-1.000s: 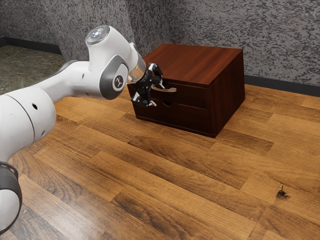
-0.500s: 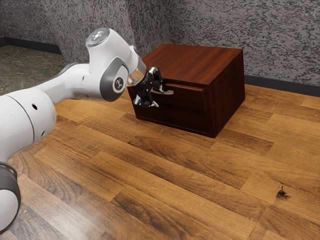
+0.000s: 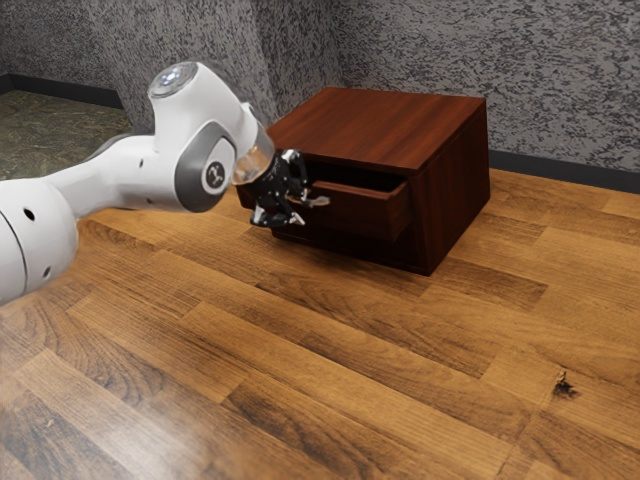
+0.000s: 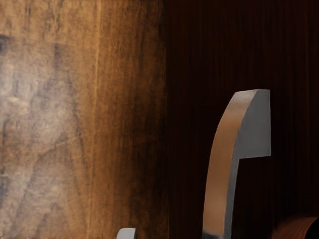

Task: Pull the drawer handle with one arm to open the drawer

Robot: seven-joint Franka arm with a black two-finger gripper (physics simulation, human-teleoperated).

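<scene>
Exterior view, starting at its left: white arm (image 3: 120, 180) reaching in over the plank floor (image 3: 300, 380), elbow raised, wrist angled down toward the exterior view's right. At its end, the black pincer (image 3: 292, 200), open at the handle (image 3: 320, 200), one finger above the silver bar and one below, the lower one clear of it. Free end of the bar poking out just past the pincer, toward the exterior view's right.

Straight behind the handle, the drawer (image 3: 365, 208): upper of two, drawn partway out of the cabinet (image 3: 395, 125), its front standing proud of the lower drawer (image 3: 350, 238), with a dark gap between its top edge and the cabinet's lid. Lower drawer just beneath the pincer, flush with the carcass. Cabinet of dark red-brown wood, flat on the floor, beyond the pincer. Behind it, a grey speckled wall (image 3: 500, 60) with dark skirting. Well apart from the pincer, toward the exterior view's lower right, a small dark speck (image 3: 565, 386) on the planks, too small to identify.

Wrist view: pale worn floor (image 4: 60, 124) beside the pincer, then the dark drawer (image 4: 209, 50) front close up, and the handle (image 4: 234, 164) as a curved grey bracket standing off that front, right under the hand. Small grey tip at the lower edge, not identifiable.
</scene>
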